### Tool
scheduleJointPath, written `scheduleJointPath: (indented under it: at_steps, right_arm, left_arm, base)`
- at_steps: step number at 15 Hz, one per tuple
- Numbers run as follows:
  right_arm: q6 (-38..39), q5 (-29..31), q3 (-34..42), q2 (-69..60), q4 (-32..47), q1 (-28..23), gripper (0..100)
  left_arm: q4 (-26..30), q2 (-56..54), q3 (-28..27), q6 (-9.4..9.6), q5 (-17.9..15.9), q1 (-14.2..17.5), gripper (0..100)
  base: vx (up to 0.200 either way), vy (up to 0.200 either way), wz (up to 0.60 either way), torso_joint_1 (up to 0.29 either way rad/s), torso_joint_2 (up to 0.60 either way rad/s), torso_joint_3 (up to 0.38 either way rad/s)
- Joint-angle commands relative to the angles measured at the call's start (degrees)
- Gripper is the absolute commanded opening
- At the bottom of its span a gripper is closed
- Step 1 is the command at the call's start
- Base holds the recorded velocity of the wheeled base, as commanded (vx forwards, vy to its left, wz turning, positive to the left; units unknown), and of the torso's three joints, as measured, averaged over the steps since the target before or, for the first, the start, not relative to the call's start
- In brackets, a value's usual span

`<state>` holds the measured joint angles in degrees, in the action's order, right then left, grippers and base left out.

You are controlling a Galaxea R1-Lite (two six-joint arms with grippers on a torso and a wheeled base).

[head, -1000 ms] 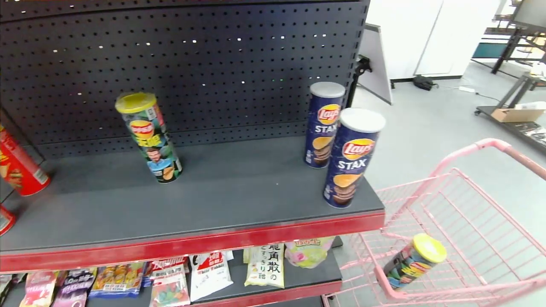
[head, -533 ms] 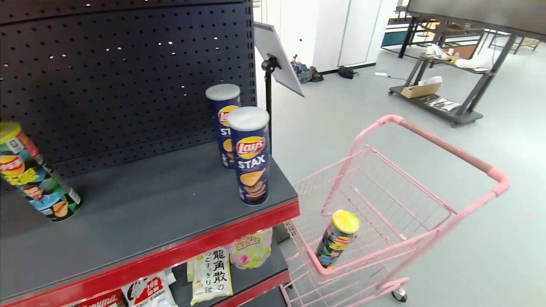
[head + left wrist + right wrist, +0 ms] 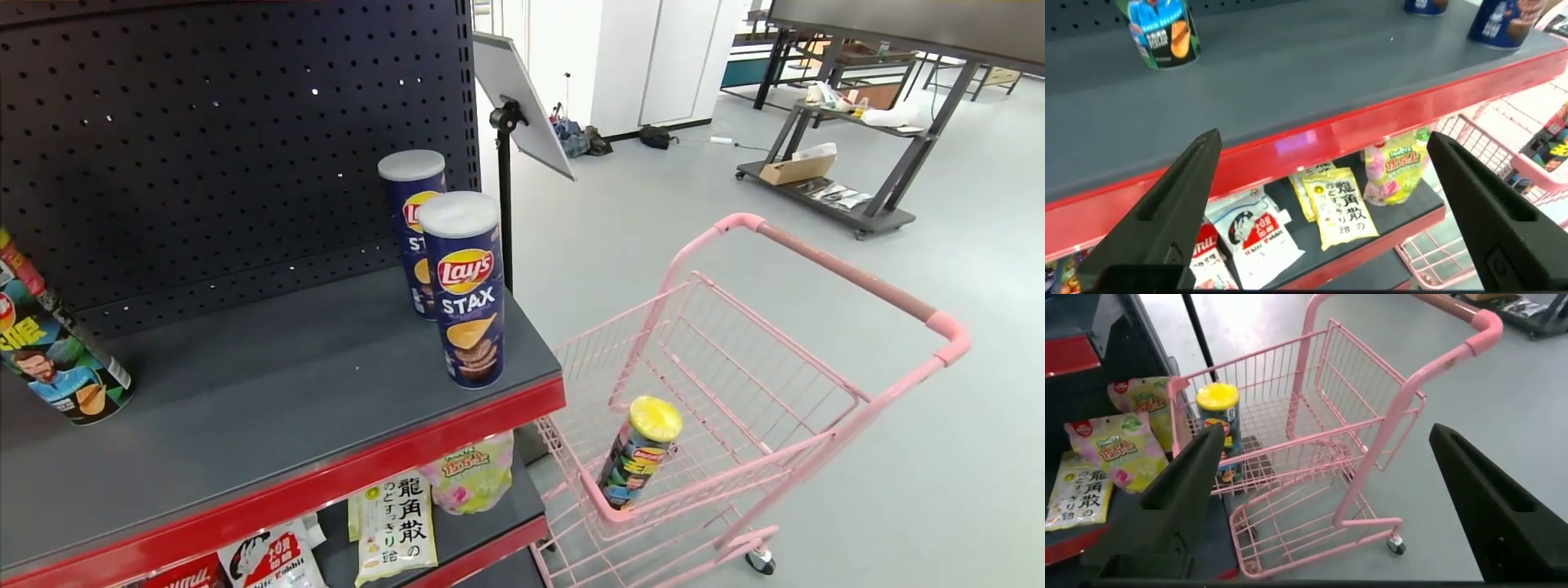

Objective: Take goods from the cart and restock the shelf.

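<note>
A yellow-lidded chip can (image 3: 641,453) leans inside the pink cart (image 3: 849,286), which stands to the right of the shelf (image 3: 269,384). On the shelf's top board stand two blue chip cans (image 3: 461,290) near the right end and a matching yellow-lidded can (image 3: 49,359) at the far left. My left gripper (image 3: 1324,136) is open in front of the shelf's red edge (image 3: 1290,151), holding nothing. My right gripper (image 3: 1324,429) is open in front of the cart (image 3: 1372,425), with the can (image 3: 1218,425) ahead and apart from it.
Snack bags (image 3: 392,531) lie on the lower shelf board, also under the left gripper (image 3: 1339,204). A stand with a tilted white board (image 3: 522,106) rises behind the shelf's right end. A dark trolley (image 3: 824,188) stands far off on the open grey floor.
The head camera has swung to the right, so the shelf slid left in the picture and the whole cart came into sight. The cans themselves have not moved.
</note>
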<state>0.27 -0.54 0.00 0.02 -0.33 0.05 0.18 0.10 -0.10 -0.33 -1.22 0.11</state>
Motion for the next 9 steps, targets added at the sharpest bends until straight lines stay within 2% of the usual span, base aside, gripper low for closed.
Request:
scheduleJointPath:
  at_steps: [1,9]
  right_arm:
    - [0.0,0.0,0.0,0.1,0.0,0.0,100]
    - [0.1,0.0,0.0,0.1,0.0,0.0,100]
  left_arm:
    - [0.0,0.1,0.0,-0.02,0.0,0.1,100]
    - [0.0,0.1,0.0,-0.02,0.0,0.1,100]
  base:
    - [0.000,0.000,0.00,-0.129,0.35,0.203]
    - [0.000,0.000,0.00,-0.142,0.37,0.228]
